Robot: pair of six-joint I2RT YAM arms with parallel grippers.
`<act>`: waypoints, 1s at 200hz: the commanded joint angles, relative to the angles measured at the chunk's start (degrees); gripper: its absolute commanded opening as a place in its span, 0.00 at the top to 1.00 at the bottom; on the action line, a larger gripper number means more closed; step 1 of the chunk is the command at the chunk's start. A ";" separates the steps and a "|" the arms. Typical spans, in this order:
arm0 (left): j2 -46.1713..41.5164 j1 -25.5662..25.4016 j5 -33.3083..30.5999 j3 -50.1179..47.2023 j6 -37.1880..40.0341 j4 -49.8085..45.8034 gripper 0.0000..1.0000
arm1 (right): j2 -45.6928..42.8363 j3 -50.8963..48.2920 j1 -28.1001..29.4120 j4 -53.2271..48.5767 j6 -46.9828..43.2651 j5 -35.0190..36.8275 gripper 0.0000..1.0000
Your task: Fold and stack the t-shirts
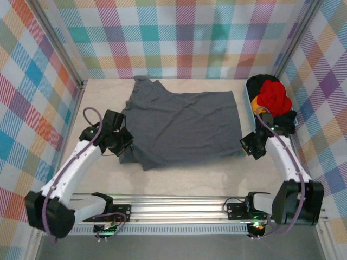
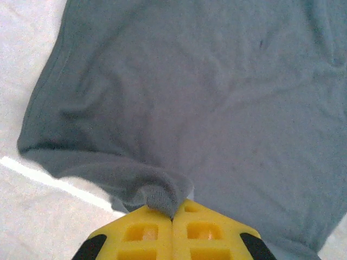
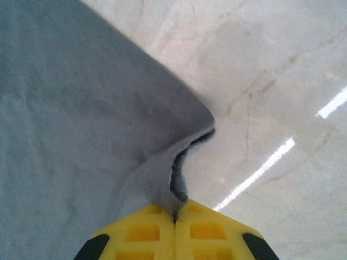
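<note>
Top external, arms low, left fingers (image 2: 141, 234) and right fingers (image 3: 142, 234) clamped on grey t-shirt (image 1: 184, 124)

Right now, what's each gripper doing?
Left gripper: shut on the grey t-shirt, at its left edge.
Right gripper: shut on the same shirt's right corner.

pastel plaid walls (image 1: 179, 38) enclose a pale beige table (image 1: 190, 176) with bright light streaks.

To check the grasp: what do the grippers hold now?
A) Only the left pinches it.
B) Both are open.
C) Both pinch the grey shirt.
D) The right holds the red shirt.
C: the left gripper and right gripper are each shut on a bunch of the grey shirt.
</note>
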 commanded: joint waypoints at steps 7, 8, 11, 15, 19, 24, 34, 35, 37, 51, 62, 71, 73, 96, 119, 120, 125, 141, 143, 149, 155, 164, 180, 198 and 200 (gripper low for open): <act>6.18 2.49 -2.90 6.05 5.62 3.83 1.00 | 5.48 3.79 -0.15 3.33 -1.19 1.87 1.00; 6.44 2.54 -2.92 6.21 5.71 3.87 1.00 | 5.68 3.91 -0.12 3.33 -1.19 1.89 1.00; 7.25 2.84 -2.90 6.72 6.10 4.09 1.00 | 6.30 4.29 -0.09 3.62 -1.25 1.97 1.00; 8.21 3.21 -2.76 7.40 6.50 4.28 1.00 | 7.05 4.84 -0.09 3.90 -1.35 1.93 1.00; 9.04 3.61 -2.63 8.12 6.88 4.42 1.00 | 7.84 5.40 -0.13 4.03 -1.44 2.00 1.00; 10.17 4.00 -2.61 9.01 7.30 4.64 1.00 | 8.87 6.16 -0.09 4.11 -1.52 2.09 1.00; 12.11 4.47 -3.04 10.92 8.17 4.80 1.00 | 10.95 7.79 -0.09 4.04 -1.87 2.34 1.00; 12.31 4.54 -3.08 11.10 8.30 4.79 1.00 | 11.37 7.98 -0.09 3.99 -1.87 2.38 1.00; 12.58 4.63 -3.15 11.53 8.53 4.79 1.00 | 11.57 8.23 -0.09 3.94 -1.89 2.42 1.00; 15.39 5.10 -3.74 14.32 9.97 4.59 1.00 | 13.86 10.08 -0.09 3.95 -2.08 2.56 1.00; 17.29 5.58 -4.18 16.28 10.81 4.25 1.00 | 15.40 11.29 -0.14 4.27 -2.24 2.67 1.00; 18.96 5.89 -4.39 17.59 11.46 4.36 1.00 | 16.75 12.51 -0.09 4.28 -2.35 2.87 1.00; 19.28 5.98 -4.36 17.90 11.65 4.41 1.00 | 17.08 12.77 -0.09 4.25 -2.40 2.91 1.00; 23.10 6.99 -3.70 21.07 13.07 4.85 1.00 | 20.42 16.05 -0.09 3.74 -3.01 3.48 1.00; 25.76 7.75 -3.10 22.89 14.00 5.95 1.00 | 23.02 18.19 -0.09 3.92 -3.52 3.91 1.00; 25.81 7.80 -3.15 22.89 14.03 6.03 1.00 | 23.15 18.28 -0.09 3.93 -3.54 3.92 1.00; 26.14 7.98 -3.05 23.12 14.13 6.33 1.00 | 23.63 18.74 -0.09 4.03 -3.78 3.88 1.00; 27.03 8.30 -3.19 23.90 14.57 6.96 1.00 | 25.39 20.40 -0.09 4.02 -4.58 3.59 1.00; 27.14 8.38 -3.20 24.00 14.58 6.97 1.00 | 25.59 20.63 -0.09 4.05 -4.65 3.58 1.00; 27.42 8.59 -3.16 24.37 14.73 7.10 1.00 | 26.22 21.27 -0.09 4.03 -5.08 3.17 1.00; 27.89 8.68 -3.08 24.58 14.86 7.23 1.00 | 26.81 21.88 -0.09 3.98 -5.44 2.83 1.00; 28.69 8.90 -2.87 24.99 14.96 7.32 1.00 | 27.76 22.70 -0.09 3.71 -5.69 2.52 1.00; 30.46 9.12 -2.45 25.67 15.28 7.76 1.00 | 28.99 23.20 -0.07 4.00 -6.10 1.84 1.00; 32.78 9.51 -2.04 26.79 15.70 7.70 1.00 | 30.35 23.76 -0.07 4.47 -6.46 0.94 1.00; 33.04 9.52 -1.99 26.94 15.69 7.69 1.00 | 30.52 23.85 -0.06 4.47 -6.57 0.87 1.00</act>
